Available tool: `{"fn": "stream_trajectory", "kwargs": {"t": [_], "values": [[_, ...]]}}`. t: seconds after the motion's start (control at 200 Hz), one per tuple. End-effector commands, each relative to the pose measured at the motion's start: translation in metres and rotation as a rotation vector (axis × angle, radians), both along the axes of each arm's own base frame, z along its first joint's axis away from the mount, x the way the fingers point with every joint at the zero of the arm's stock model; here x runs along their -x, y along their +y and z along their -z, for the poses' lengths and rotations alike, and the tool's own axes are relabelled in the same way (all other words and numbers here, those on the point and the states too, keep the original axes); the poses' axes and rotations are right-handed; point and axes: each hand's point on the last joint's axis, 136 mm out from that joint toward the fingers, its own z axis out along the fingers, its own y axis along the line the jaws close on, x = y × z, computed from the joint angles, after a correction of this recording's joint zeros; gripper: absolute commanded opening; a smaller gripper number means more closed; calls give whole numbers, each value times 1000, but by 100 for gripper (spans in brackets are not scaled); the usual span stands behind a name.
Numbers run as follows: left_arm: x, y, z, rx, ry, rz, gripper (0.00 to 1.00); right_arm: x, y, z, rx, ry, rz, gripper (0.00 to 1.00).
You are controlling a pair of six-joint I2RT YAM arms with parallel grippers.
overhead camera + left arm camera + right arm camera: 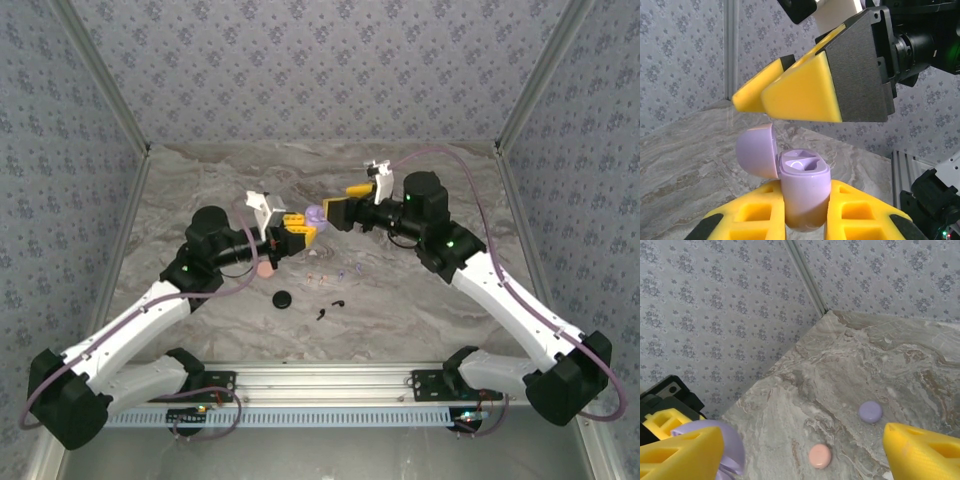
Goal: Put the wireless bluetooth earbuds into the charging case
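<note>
Charging case, lilac, lid open: clamped between the fingers of the left gripper. Right gripper: fingers apart, poised just beside the case. Earbuds: loose on the table between the two arms, well apart from the case.

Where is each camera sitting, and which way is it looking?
Top external: above, behind the arms, looking down on the grey marbled table; left gripper and right gripper show.
Left wrist: on the left arm, facing the open lilac plastic charging case in its yellow fingers, right gripper above.
Right wrist: on the right arm, facing a table corner; its open yellow fingers frame a round pink disc.
Shared: both wrist views catch the lilac case.
</note>
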Motion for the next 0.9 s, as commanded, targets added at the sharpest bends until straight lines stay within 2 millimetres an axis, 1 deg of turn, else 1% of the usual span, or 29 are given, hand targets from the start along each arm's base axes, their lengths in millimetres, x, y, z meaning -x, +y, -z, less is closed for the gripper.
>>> {"fn": "stream_trajectory", "kwargs": {"t": [0.0, 0.06, 0.07, 0.12, 0.175, 0.18, 0.195, 0.215, 0.23, 0.245, 0.26, 0.27, 0.35, 0.395, 0.405, 0.425, 0.455, 0.5, 0.515, 0.595, 0.635, 0.66, 0.68, 0.76, 0.894], "values": [[5, 8, -4, -4, -48, -33, 0, 6, -22, -14, 11, 7, 70, 86], [6, 13, 3, -18, -44, -56, 0, 4, -34, -3, 56, 44, 132, 85], [6, 14, 5, -21, -42, -58, 0, 4, -38, 3, 76, 60, 155, 85], [8, 18, 9, -27, -40, -70, 0, 2, -49, 18, 126, 101, 209, 83], [10, 22, 15, -32, -36, -87, 0, 2, -59, 38, 191, 161, 252, 80], [10, 23, 15, -31, -36, -89, 0, 2, -61, 42, 206, 172, 263, 80], [11, 23, 16, -32, -34, -92, 0, 1, -63, 46, 216, 180, 274, 79], [11, 25, 18, -33, -31, -97, 0, 2, -68, 58, 255, 219, 298, 78], [11, 26, 19, -33, -30, -101, 0, 2, -71, 62, 269, 234, 308, 78], [12, 27, 20, -32, -30, -103, 0, 3, -74, 73, 298, 266, 324, 77], [13, 27, 21, -32, -28, -105, 0, 2, -77, 78, 312, 287, 338, 76], [13, 28, 21, -32, -29, -106, 0, 3, -78, 80, 317, 294, 343, 75], [15, 32, 24, -30, -24, -117, 0, 8, -85, 117, 428, 411, 368, 70], [16, 33, 25, -29, -23, -122, 0, 9, -85, 131, 473, 453, 370, 68], [16, 34, 25, -29, -24, -123, 0, 10, -85, 138, 496, 473, 371, 67], [17, 34, 26, -30, -23, -123, 0, 10, -86, 142, 510, 486, 373, 67], [17, 35, 27, -30, -24, -125, 0, 12, -84, 153, 546, 515, 368, 66], [18, 35, 27, -31, -23, -122, 0, 13, -80, 163, 575, 543, 357, 65], [18, 35, 27, -30, -23, -122, 0, 12, -78, 171, 595, 559, 354, 64], [19, 35, 28, -30, -22, -119, 0, 14, -68, 193, 650, 615, 334, 63], [19, 35, 28, -30, -23, -118, 0, 14, -64, 201, 666, 636, 331, 61], [19, 35, 28, -28, -24, -118, 0, 14, -59, 212, 684, 658, 325, 60], [20, 36, 28, -25, -24, -118, 0, 14, -57, 214, 683, 662, 324, 60], [20, 36, 27, -20, -28, -118, 0, 14, -45, 238, 697, 711, 319, 56], [21, 37, 25, -22, -38, -120, 0, 9, -25, 261, 707, 749, 295, 53]]}}
